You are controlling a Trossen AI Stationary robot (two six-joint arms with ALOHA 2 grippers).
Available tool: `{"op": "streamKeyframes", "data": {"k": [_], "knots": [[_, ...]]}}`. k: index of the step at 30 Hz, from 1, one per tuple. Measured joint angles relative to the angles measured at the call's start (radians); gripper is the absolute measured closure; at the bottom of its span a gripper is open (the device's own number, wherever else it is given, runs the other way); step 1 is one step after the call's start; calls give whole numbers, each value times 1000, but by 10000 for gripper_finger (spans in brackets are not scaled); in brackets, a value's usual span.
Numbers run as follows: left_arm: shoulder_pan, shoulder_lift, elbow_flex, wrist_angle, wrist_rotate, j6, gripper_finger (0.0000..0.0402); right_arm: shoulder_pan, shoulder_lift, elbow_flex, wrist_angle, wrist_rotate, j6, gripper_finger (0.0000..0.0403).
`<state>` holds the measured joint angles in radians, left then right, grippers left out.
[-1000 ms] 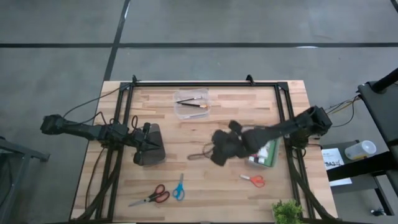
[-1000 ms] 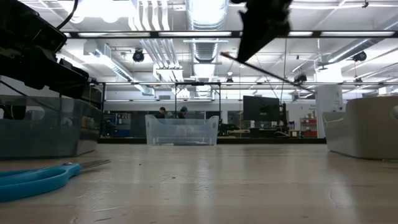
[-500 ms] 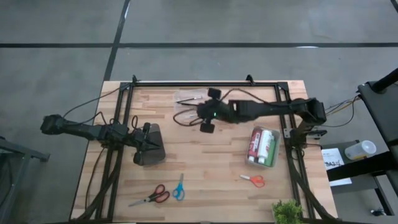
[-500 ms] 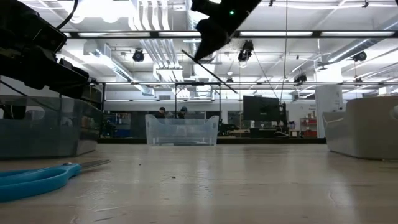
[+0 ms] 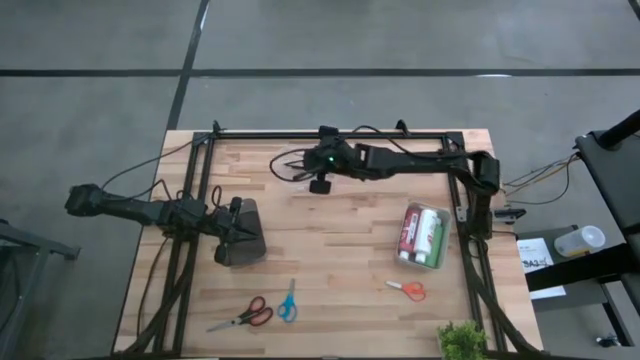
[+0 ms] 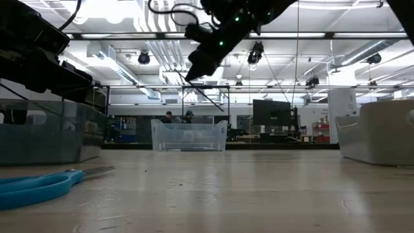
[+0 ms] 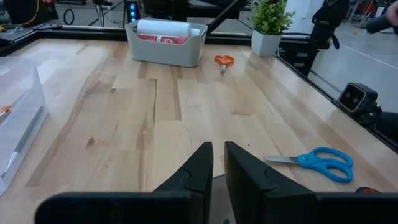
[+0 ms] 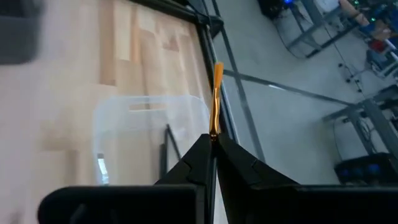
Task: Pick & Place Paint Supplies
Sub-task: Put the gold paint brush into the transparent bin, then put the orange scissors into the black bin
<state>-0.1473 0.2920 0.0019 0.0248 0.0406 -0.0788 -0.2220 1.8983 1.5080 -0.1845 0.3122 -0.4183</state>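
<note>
My right gripper [image 5: 312, 168] hangs over the clear bin [image 5: 308, 170] at the table's far side, shut on a thin brush [image 8: 216, 106] with an orange end. Three more brushes [image 8: 168, 146] lie inside that bin [image 8: 152, 134]. Paint bottles [image 5: 424, 232] lie in a grey bin [image 5: 404, 246] at the right. My left gripper [image 7: 218, 163] waits low at the table's left, only a narrow gap between its fingers and nothing in it. My right gripper pinches the brush between its two fingertips, and the orange end [image 8: 215, 127] sticks out past them. In the low view the thin shaft [image 6: 210, 97] slants down from the gripper [image 6: 193, 72]. The brush is lifted clear, above the clear bin [image 6: 189, 136].
A dark grey container [image 5: 245, 232] stands beside my left gripper. Red scissors [image 5: 245, 315], blue scissors [image 5: 288, 300] and orange scissors [image 5: 408, 290] lie toward the near edge, with a small plant [image 5: 462, 340] at the near right corner. Black frame rails [image 5: 330, 134] edge the table.
My right gripper has carried the brush from the middle of the table, near the grey bin, toward the far edge and leftward to above the clear bin. The wrist has rolled on the way. The brush has stayed clear of the table.
</note>
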Motion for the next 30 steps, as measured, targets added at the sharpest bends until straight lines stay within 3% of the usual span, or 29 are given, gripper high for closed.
{"op": "streamKeyframes", "data": {"k": [9, 22, 30], "knots": [[0, 0, 0, 0, 0, 3, 351, -44, 162, 136, -36, 0, -11, 388], [-1, 0, 0, 0, 4, 3, 351, -76, 373, 380, -331, 2, 131, 385], [-1, 0, 0, 0, 4, 3, 351, -76, 425, 501, -424, -6, 187, 308]]}}
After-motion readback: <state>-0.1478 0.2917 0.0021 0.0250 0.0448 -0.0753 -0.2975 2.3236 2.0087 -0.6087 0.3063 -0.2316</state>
